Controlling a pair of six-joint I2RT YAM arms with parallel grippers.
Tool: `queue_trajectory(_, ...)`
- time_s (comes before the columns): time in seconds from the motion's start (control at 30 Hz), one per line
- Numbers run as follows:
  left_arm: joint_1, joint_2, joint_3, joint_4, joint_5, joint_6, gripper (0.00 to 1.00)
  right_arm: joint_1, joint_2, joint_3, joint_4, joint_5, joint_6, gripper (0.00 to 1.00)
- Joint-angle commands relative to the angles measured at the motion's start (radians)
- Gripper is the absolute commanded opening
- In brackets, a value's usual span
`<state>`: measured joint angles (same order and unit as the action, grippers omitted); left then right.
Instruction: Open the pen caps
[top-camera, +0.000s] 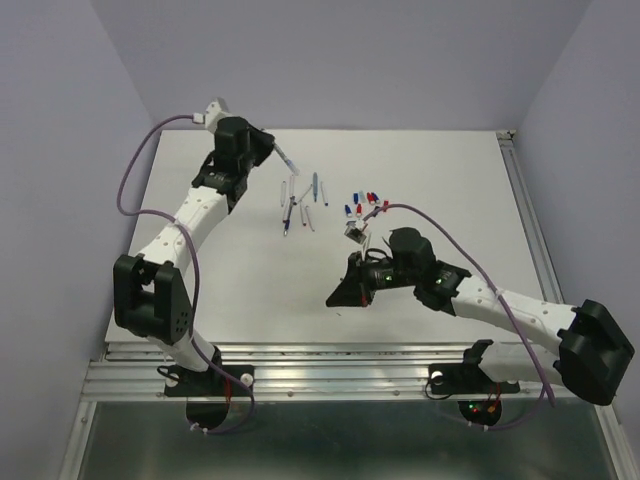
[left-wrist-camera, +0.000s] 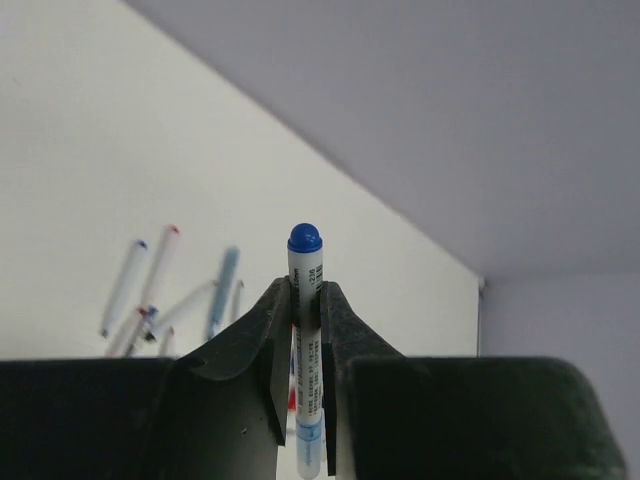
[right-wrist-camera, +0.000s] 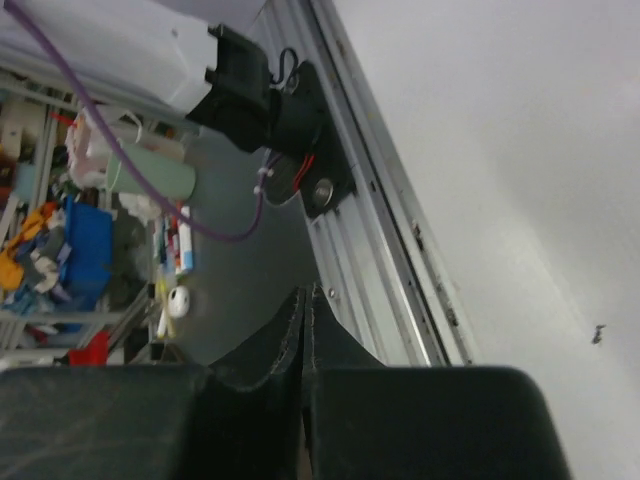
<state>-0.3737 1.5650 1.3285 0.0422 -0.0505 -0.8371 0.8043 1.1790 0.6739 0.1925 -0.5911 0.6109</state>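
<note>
At mid-table the loose caps (top-camera: 362, 200) lie clustered just right of the pens (top-camera: 300, 200). The left gripper (left-wrist-camera: 305, 290), raised near the far-left edge, clamps a pen (left-wrist-camera: 305, 268) with its blue cap (left-wrist-camera: 305, 238) on. The right gripper (right-wrist-camera: 305, 298) is pressed together and empty, low over the table (top-camera: 250, 290).

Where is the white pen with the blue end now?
Centre of the left wrist view: the left gripper clamps the pen, blue end above the fingertips, loose pens to its left.
</note>
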Motion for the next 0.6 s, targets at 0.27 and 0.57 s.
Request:
queue_trajectory(0.27,0.099,-0.06,-0.047,0.165,-0.094,0.039,0.0,0.018,0.022,0.059,-0.143,0.053,-0.009,0.02)
queue_trajectory(0.57,0.03,-0.264,-0.322,0.37,0.369,0.154,0.0,0.015,-0.004,0.214,-0.159,0.413,-0.137,0.68)
